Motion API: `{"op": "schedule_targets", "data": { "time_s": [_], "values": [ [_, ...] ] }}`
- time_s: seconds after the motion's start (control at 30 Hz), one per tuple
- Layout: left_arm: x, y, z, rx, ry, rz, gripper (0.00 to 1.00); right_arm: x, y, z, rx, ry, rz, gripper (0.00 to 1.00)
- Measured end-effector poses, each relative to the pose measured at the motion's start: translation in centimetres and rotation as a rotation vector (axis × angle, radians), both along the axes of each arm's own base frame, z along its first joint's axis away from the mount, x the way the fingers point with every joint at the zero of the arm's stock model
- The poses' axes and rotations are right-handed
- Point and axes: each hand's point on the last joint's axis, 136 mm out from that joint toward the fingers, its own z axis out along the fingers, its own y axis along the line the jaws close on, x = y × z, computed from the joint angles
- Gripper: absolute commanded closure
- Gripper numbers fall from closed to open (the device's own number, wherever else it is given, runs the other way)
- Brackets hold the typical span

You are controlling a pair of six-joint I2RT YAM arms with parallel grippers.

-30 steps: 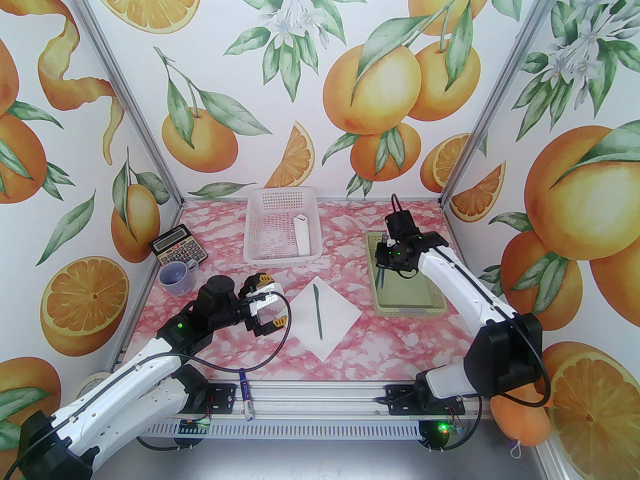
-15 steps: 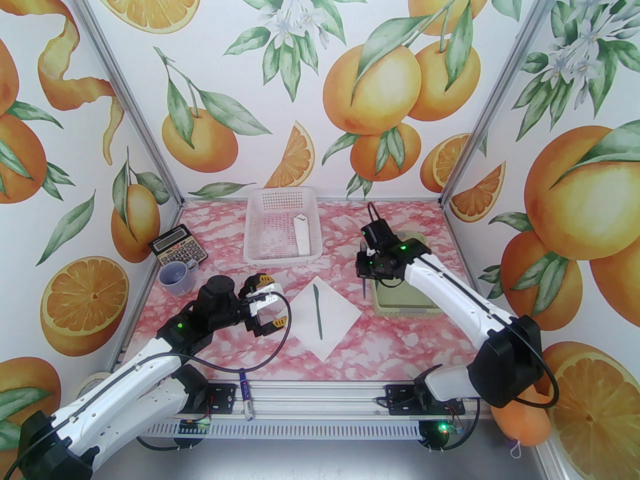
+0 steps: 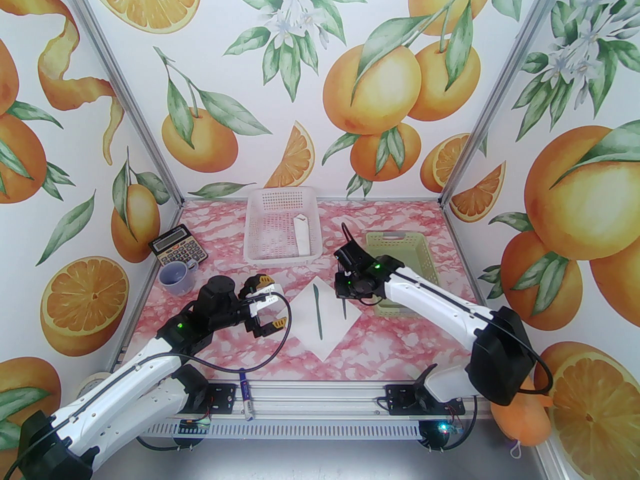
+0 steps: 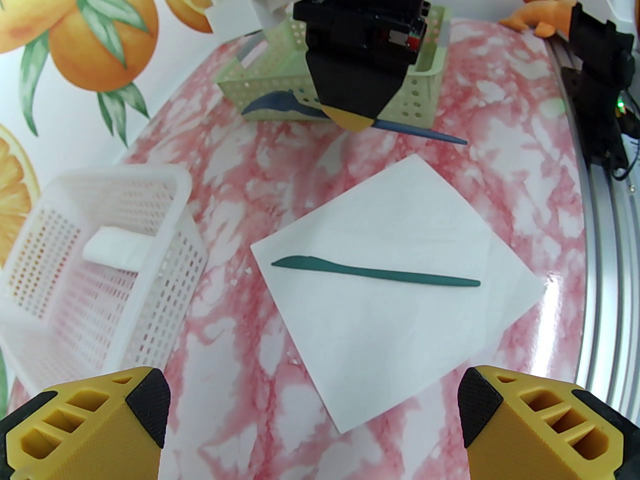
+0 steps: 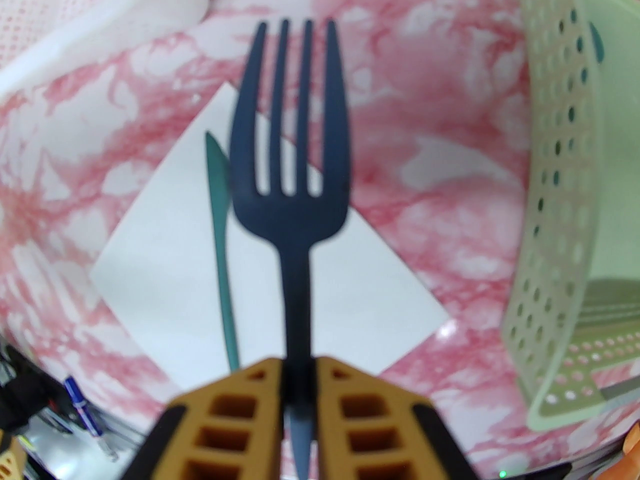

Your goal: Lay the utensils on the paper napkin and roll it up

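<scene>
Over the last second the right gripper (image 3: 344, 295) has swung from above the green basket (image 3: 395, 239) at the right of the overhead view across to the middle. It now hangs over the right corner of the paper napkin (image 3: 336, 330). It comes pinched tight on the handle of the fork (image 5: 290, 168). In the right wrist view the two yellow fingers clamp the dark stem at the bottom centre, with the tines pointing up the frame over the white sheet. The fork is still in the air, not yet laid down. The napkin lies as a diamond in the lower middle of the overhead view and has not shifted. The slim teal knife (image 3: 318, 313) rests on it along its left half, just where it was. The left gripper (image 3: 266, 303) has not moved either: it waits left of the napkin with its jaws spread wide and nothing between them. We judge that the carry is nearly done and the second utensil is about to join the first. What remains is to lower the fork beside the knife, roughly parallel to it, and let go. A sliver of teal (image 5: 595, 43) shows behind the basket's perforated wall at the upper right of the right wrist view. We take it for another piece waiting to be fetched before any rolling begins.
</scene>
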Motion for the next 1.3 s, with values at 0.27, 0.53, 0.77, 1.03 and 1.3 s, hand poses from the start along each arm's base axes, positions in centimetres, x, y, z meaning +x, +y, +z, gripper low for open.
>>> {"op": "schedule_targets", "data": {
  "time_s": [0.27, 0.53, 0.77, 1.03, 1.3],
  "values": [
    [-0.1, -0.1, 0.0, -0.002, 0.002, -0.005, 0.0, -0.7, 1.7, -2.2, 0.005, 0.035, 0.016, 0.84],
    [-0.1, -0.1, 0.0, -0.001, 0.001, -0.007, 0.0, -0.9, 2.8, -4.1, -0.005, 0.06, 0.033, 0.84],
    [-0.1, -0.1, 0.0, -0.001, 0.001, -0.007, 0.0, -1.2, 3.9, -5.3, 0.006, 0.079, 0.047, 0.83],
    [-0.1, -0.1, 0.0, 0.0, 0.002, -0.007, 0.0, -1.6, 4.5, -6.3, 0.006, 0.097, 0.048, 0.83],
    [-0.1, -0.1, -0.2, 0.004, 0.007, -0.008, 0.0, -1.9, 5.1, -7.9, -0.001, 0.12, 0.053, 0.83]
  ]
}}
